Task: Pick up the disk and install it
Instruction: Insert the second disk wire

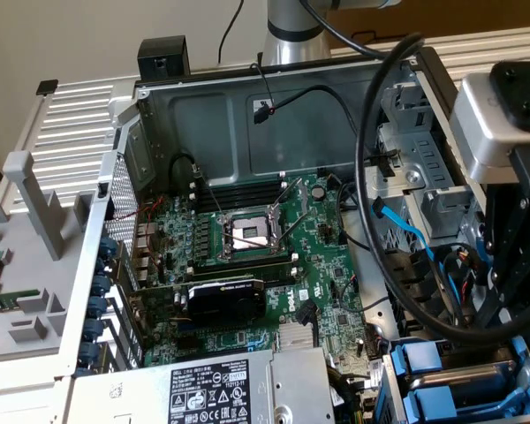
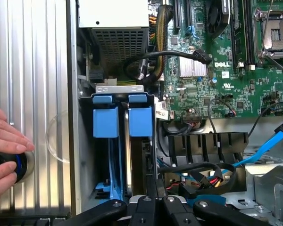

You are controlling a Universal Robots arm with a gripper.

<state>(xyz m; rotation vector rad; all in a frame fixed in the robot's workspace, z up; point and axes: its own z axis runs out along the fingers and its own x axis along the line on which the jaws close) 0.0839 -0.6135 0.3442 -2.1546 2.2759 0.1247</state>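
Currently the gripper (image 2: 155, 203) has its fingers drawn fully together, and they sit right at the near end of the disk (image 2: 140, 123). Whether they pinch its edge or only press against it I cannot tell. The disk stands on edge in its blue carrier inside the drive cage (image 2: 118, 89), in the slot nearer the motherboard (image 2: 212, 56). Just beside it, on the side toward the case wall, is a second blue carrier (image 2: 105, 122). In the exterior view the cage lies in the lower right corner of the open case, under the arm.

The disk looks well down between its guides, so the work appears to be at the seating stage. To do this well I would keep the carrier square to the slot and press straight along the guides with light, even force. A tilt could jam the blue frame against its neighbour.

Close to the cage on the motherboard side lies a loose cable bundle (image 2: 203, 175) and a blue data cable (image 2: 269, 146). These should be kept out from under the fingers.

Beyond the cage sits the power supply (image 2: 113, 14). Outside the case wall a person's hand (image 2: 4, 141) rests on a round black knob (image 2: 16, 165), well apart from the gripper
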